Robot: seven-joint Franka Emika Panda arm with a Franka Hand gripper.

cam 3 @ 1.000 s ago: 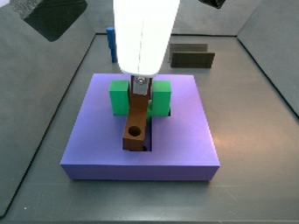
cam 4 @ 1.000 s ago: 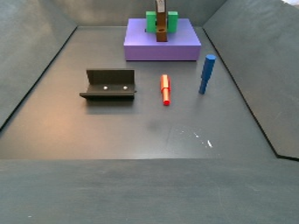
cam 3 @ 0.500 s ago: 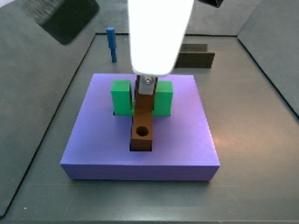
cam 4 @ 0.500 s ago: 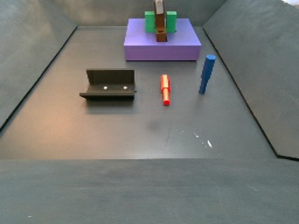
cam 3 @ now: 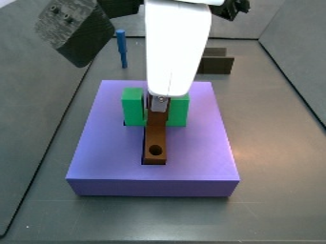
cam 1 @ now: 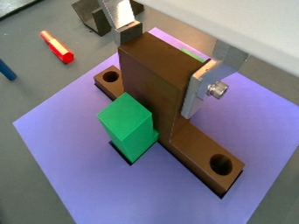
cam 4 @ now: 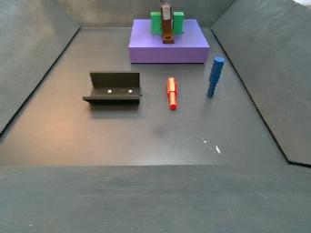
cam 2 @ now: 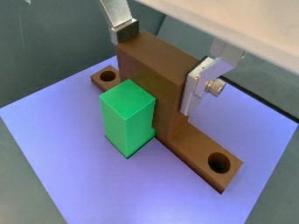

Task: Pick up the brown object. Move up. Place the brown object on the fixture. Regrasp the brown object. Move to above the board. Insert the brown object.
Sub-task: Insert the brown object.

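Hand [cam 1: 170, 59] over purple board [cam 3: 109, 162], clenched on brown object's [cam 1: 163, 96] upright; object's base sat in board, green block [cam 2: 126, 118] touching it.

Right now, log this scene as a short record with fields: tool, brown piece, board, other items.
tool: the tool is over the purple board, its fingers clamped on the upright part of the brown object
brown object: brown object sits in the purple board, base with a hole at each end
green block: green block stands in the board against the brown object
fixture: fixture on the floor, nothing on it
loose items: red piece lying flat, blue piece standing upright
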